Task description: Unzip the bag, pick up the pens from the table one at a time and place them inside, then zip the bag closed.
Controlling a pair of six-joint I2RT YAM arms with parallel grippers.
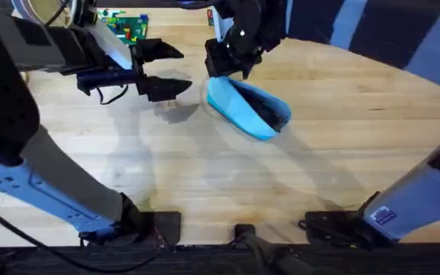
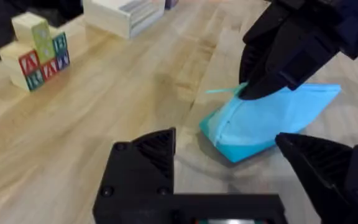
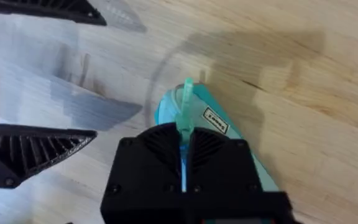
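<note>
Bag [image 1: 247, 108] sits at 12 o'clock on the surface [image 1: 342, 153], mouth gaping dark. Your right end effector [image 3: 184, 140] is clamped on the zipper tab [image 3: 186, 102]; left end effector [image 1: 176, 70] hangs open at 11, empty. Risk: nothing anchors the pouch, so pulling drags or lifts it. No pen visible; zipper travel is hidden.

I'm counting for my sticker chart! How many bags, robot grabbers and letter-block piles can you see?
Light-blue bag: 1
End effectors, left end effector and right end effector: 2
Piles of letter blocks: 1
Total: 4
</note>
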